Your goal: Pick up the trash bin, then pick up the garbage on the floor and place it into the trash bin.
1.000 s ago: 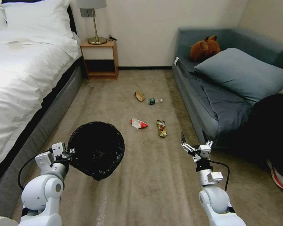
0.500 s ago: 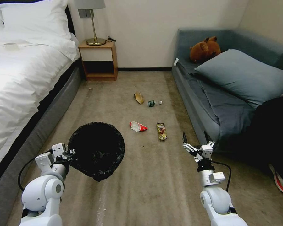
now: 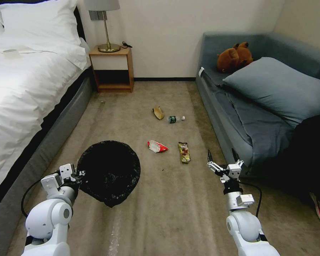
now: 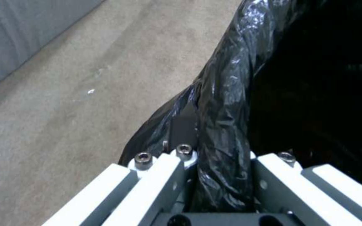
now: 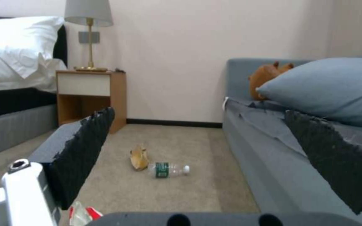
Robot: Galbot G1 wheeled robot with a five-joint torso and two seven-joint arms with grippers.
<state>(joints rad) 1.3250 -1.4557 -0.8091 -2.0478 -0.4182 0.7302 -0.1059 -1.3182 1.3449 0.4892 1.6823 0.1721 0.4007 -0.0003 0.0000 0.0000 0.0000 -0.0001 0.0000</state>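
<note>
Head view: the left gripper (image 3: pixel 80 175) clamps the black-lined rim of the trash bin (image 3: pixel 109 172) above the carpet (image 3: pixel 174 209); the right gripper (image 3: pixel 221 160) hangs with fingers apart, the garbage (image 3: pixel 157 146) lying ahead.

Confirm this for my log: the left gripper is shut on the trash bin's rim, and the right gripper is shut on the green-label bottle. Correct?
Partly. The right gripper is open and empty in the head view; the bottle lies on the carpet. The left gripper does grip the trash bin.

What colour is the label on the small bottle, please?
Green, clearest in the right wrist view on the bottle.
</note>
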